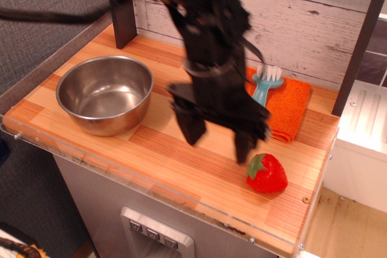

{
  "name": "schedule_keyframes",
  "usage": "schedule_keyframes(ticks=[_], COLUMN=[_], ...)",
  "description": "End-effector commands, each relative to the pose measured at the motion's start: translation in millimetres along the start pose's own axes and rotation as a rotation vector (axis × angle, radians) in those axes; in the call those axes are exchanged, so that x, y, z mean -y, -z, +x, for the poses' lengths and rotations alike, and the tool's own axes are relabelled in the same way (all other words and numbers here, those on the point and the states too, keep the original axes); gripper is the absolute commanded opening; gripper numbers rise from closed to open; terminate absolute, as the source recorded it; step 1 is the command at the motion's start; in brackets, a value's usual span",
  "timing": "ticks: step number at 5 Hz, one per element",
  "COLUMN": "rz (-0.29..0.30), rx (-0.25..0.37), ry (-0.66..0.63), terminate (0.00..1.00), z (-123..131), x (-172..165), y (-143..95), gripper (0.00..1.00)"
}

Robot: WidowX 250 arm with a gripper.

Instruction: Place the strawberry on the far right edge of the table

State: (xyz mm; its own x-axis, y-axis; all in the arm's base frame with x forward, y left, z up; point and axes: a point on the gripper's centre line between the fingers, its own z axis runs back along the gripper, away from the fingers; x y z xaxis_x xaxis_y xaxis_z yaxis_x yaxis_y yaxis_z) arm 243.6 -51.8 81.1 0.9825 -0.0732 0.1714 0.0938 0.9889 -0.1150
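The strawberry point(266, 174), glossy red with a green cap, lies on the wooden table point(151, 149) near its right front corner. My gripper point(219, 140) is open and empty, raised above the table to the left of the strawberry and apart from it. The black arm runs up and back from it and is blurred by motion.
A steel bowl point(105, 94) stands at the table's left. An orange cloth point(285, 106) lies at the back right with a blue and white brush point(263, 84) on it. A dark post point(124, 19) stands at the back left. A white unit point(363, 143) sits beyond the right edge.
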Motion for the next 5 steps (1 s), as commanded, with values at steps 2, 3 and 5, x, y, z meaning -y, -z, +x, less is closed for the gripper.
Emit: schedule_keyframes(ticks=[2, 3, 5], rz=[0.138, 0.052, 0.052], rx=[-0.009, 0.016, 0.016], ry=[0.026, 0.059, 0.059], terminate=[0.00, 0.00, 1.00], z=[11.0, 11.5, 11.5], x=[-54.7, -60.3, -60.3], y=[-8.5, -1.5, -1.5], gripper=[1.00, 1.00, 1.00])
